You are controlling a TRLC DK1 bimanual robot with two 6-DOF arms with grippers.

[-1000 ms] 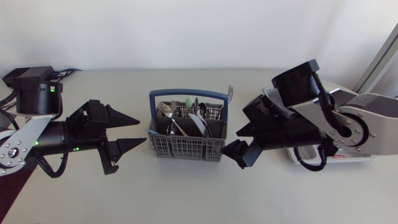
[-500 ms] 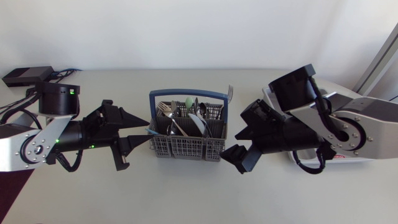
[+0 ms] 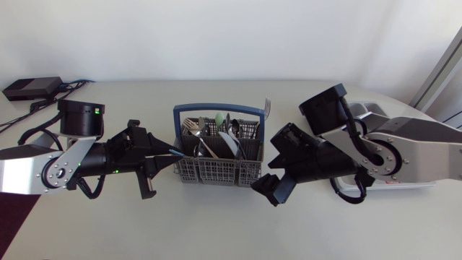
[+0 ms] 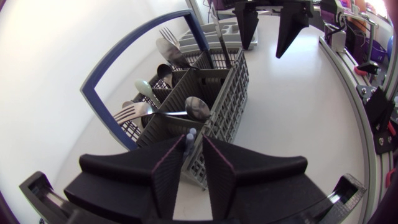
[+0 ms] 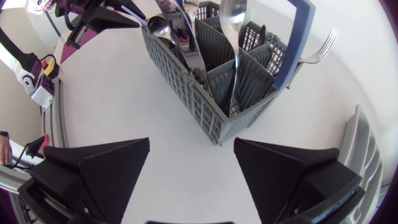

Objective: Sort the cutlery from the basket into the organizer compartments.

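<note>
A grey cutlery basket (image 3: 216, 170) with a blue handle stands mid-table, holding several spoons (image 4: 198, 107) and forks. One fork (image 3: 266, 107) leans out at its back right corner. A thin pale blue handle tip (image 4: 188, 134) pokes out at the basket's left end. My left gripper (image 3: 172, 157) (image 4: 194, 149) straddles this tip, open only by a narrow slit. My right gripper (image 3: 274, 167) (image 5: 193, 168) stands wide open at the basket's front right corner, holding nothing. The pale organizer (image 5: 367, 155) lies to the right, mostly hidden under my right arm.
A black box (image 3: 29, 88) with cables sits at the far left rear. Bare tabletop (image 3: 216, 224) stretches in front of the basket. In the left wrist view the organizer (image 4: 202, 38) shows beyond the basket, with my right gripper's fingers hanging over it.
My left gripper has moved right up to the basket's left end, and its fingers have narrowed around the blue handle tip. My right arm has shifted slightly left and forward, still wide open.
</note>
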